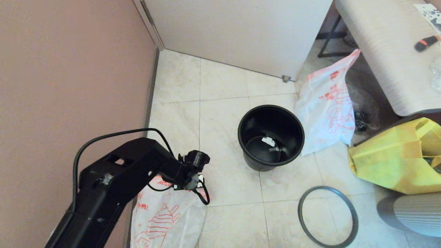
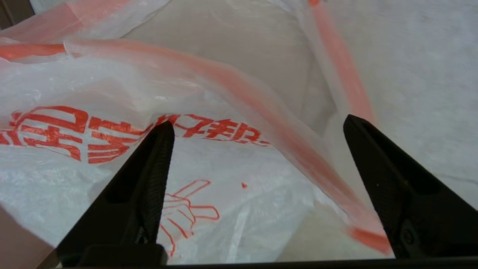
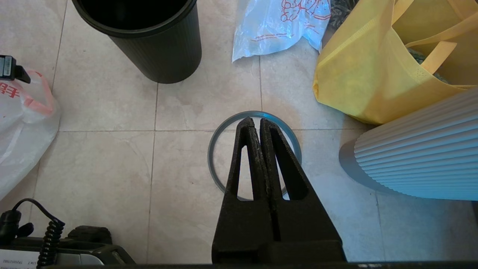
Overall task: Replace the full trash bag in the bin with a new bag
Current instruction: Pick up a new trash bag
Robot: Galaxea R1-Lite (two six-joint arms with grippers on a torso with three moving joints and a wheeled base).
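Two printed bags [image 1: 165,217] [image 1: 327,103], one bin [image 1: 270,137].

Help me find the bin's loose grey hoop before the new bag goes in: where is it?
In the head view the hoop lies flat on the floor tiles, right of and nearer the robot than the bin, beside the yellow bag.

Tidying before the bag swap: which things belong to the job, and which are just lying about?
Job: bin, hoop, full trash bag under open left gripper, new bag, right gripper over hoop.
Lying about: yellow bag, table, ribbed white object.
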